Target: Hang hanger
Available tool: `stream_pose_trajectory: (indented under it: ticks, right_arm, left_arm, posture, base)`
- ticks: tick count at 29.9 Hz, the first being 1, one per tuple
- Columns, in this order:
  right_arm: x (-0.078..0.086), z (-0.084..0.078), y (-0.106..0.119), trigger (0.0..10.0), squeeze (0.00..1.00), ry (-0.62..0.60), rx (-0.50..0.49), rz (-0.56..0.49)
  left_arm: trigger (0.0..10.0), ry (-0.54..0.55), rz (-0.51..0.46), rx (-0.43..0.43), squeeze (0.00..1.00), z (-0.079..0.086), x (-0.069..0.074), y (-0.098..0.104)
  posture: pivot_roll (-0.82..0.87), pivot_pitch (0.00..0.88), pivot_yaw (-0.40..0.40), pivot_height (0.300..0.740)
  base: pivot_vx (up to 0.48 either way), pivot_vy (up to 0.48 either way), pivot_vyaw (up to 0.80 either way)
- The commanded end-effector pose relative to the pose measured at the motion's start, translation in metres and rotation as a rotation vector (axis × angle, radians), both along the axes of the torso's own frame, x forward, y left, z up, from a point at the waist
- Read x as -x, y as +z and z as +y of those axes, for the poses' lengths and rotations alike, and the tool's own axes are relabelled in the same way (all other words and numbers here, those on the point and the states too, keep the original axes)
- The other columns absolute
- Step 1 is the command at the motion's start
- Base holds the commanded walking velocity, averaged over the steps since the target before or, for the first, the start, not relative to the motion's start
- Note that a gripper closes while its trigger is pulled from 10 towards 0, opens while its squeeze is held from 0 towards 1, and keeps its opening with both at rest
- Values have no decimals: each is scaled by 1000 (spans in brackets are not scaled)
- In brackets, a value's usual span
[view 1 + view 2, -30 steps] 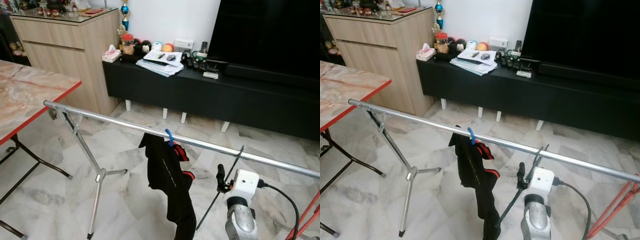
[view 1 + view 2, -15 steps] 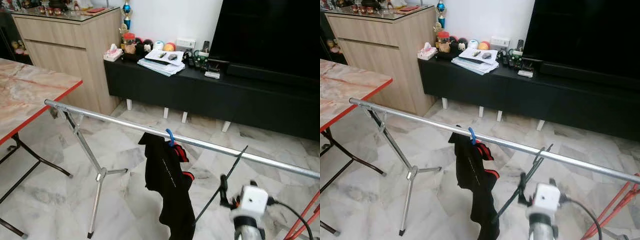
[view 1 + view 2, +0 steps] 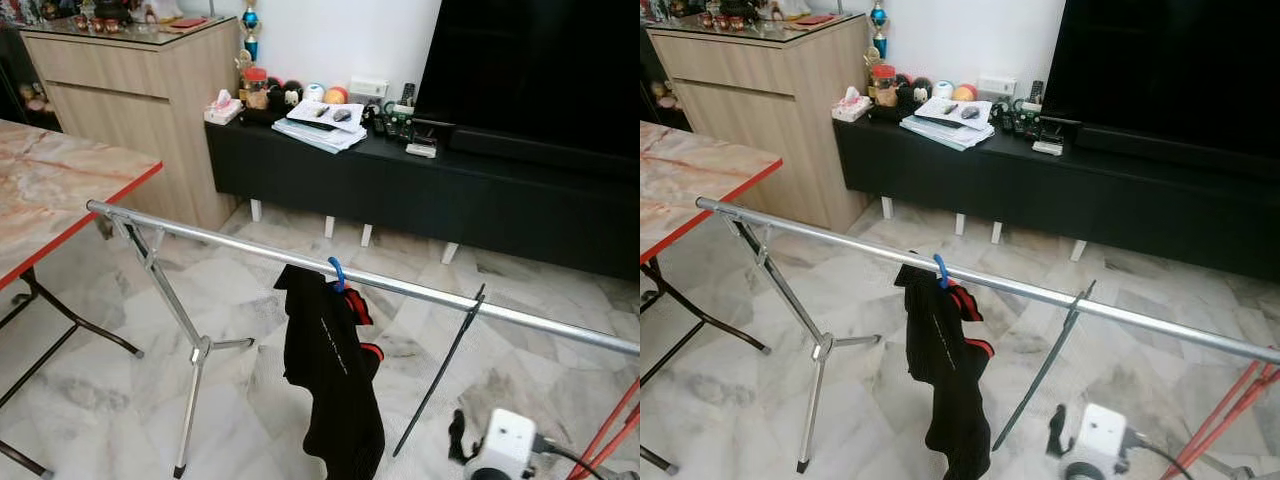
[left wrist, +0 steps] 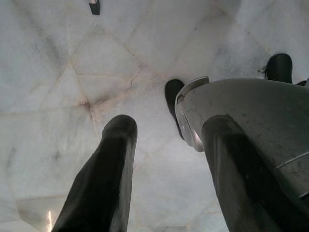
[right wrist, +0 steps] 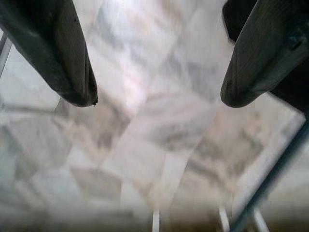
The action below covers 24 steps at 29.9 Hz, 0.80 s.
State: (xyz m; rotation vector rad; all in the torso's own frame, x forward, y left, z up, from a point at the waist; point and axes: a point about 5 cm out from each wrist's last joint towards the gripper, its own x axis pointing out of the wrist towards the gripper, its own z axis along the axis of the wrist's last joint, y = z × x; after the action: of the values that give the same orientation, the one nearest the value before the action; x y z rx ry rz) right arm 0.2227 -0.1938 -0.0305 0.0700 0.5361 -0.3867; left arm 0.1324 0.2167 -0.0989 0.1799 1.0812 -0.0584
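With the black hanger (image 3: 440,372) hooked on the silver rail (image 3: 250,246) beside the black garment (image 3: 330,380), the right end effector (image 5: 154,63), fingers spread and empty, had dropped away below it, so the hanging looked done; the left end effector (image 4: 164,164) hung idle, spread.

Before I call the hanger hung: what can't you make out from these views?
- Black hanger hook on the rail: too thin to confirm seating, eye views.
- Right gripper: cut off by the eye views' bottom edge.
- Rail's right end: beyond the frame edge.
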Motion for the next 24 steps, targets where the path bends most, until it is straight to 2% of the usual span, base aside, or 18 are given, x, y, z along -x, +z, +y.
stream_pose_trajectory:
  ticks: [1,5,10,13,17,21,24]
  right_arm:
    - [2,-2,-6,10000,0,-12,-11,42]
    - [10,4,-24,10000,0,14,-33,165]
    - [21,3,-37,10000,0,31,-42,255]
    - [32,8,-47,10000,0,111,-82,318]
    - [40,12,-52,10000,0,193,-68,362]
    - [55,17,-61,10000,0,297,-91,434]
    - [58,17,-63,10000,0,317,-89,452]
  left_arm:
    - [10000,-10,23,17,0,-6,5,-3]
    - [10000,-7,21,18,0,-6,5,-3]
    - [10000,-5,21,18,0,-6,5,-3]
    - [10000,-10,26,10,0,-5,5,-3]
    - [10000,2,26,2,0,-5,5,-3]
    - [10000,31,20,-3,0,-4,5,-3]
    - [10000,34,22,-8,0,-4,5,-3]
  posture:
    - [76,6,-55,740]
    - [76,5,-52,740]
    - [75,6,-49,740]
    - [74,5,-49,740]
    - [74,11,-44,740]
    - [67,15,-44,740]
    - [54,21,-41,740]
  base:
    - [0,0,0]
    - [0,0,0]
    - [0,0,0]
    - [0,0,0]
    - [0,0,0]
    - [0,0,0]
    - [0,0,0]
